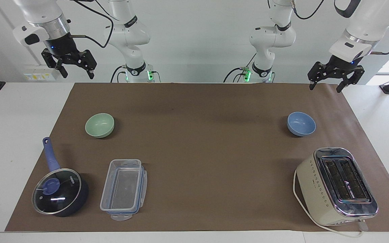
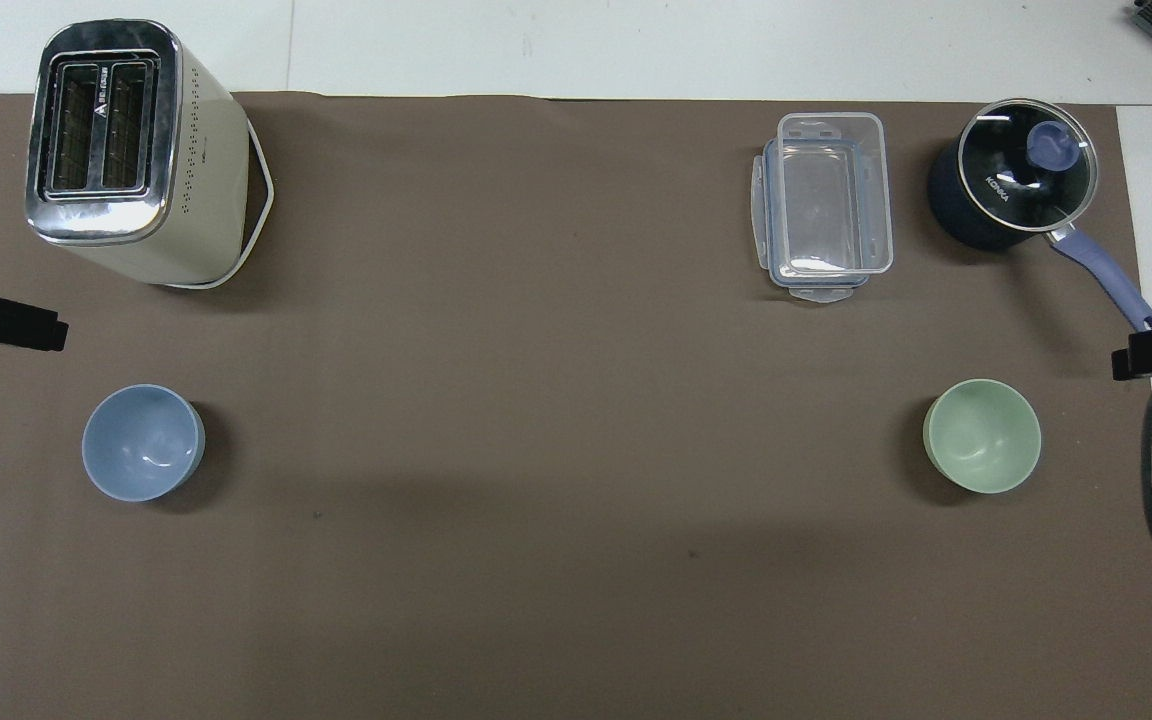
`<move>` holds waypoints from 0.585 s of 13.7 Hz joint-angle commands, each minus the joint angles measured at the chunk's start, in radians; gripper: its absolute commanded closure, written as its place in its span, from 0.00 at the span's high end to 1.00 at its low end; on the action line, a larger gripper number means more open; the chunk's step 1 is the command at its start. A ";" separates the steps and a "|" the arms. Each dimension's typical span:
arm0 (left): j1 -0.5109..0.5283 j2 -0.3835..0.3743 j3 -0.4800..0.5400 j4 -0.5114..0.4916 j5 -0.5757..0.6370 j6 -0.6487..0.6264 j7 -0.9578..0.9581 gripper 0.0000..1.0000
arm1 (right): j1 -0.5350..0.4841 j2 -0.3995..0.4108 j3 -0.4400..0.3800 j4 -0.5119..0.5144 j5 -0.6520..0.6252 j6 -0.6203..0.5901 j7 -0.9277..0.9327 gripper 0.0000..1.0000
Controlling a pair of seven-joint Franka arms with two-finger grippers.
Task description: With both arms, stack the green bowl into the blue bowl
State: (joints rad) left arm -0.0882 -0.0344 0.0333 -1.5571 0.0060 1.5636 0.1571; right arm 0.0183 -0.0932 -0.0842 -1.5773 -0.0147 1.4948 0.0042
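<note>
The green bowl [image 1: 99,125] stands upright and empty on the brown mat toward the right arm's end; it also shows in the overhead view [image 2: 982,435]. The blue bowl [image 1: 301,123] stands upright and empty toward the left arm's end, about as near to the robots as the green bowl; it also shows in the overhead view [image 2: 143,442]. My right gripper [image 1: 78,75] hangs open and empty, high above the mat's corner on the green bowl's side. My left gripper [image 1: 326,88] hangs open and empty, high above the mat's corner on the blue bowl's side. Neither touches a bowl.
A cream and chrome toaster [image 1: 336,185] stands farther from the robots than the blue bowl. A clear plastic container [image 1: 123,189] and a dark-blue glass-lidded saucepan [image 1: 59,192] stand farther than the green bowl. The brown mat [image 1: 201,152] lies between the bowls.
</note>
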 commanded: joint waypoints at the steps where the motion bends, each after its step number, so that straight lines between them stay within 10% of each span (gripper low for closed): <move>1: 0.005 0.019 -0.006 0.043 0.013 -0.024 -0.002 1.00 | -0.011 -0.011 0.003 -0.012 0.012 -0.004 0.017 1.00; 8: -0.001 0.010 -0.009 0.032 0.008 -0.016 -0.007 1.00 | -0.009 -0.019 0.003 -0.026 -0.010 0.012 0.008 1.00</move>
State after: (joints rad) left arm -0.0882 -0.0310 0.0264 -1.5463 0.0061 1.5635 0.1570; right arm 0.0119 -0.0932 -0.0874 -1.5781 -0.0159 1.4949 0.0042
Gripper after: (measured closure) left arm 0.000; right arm 0.000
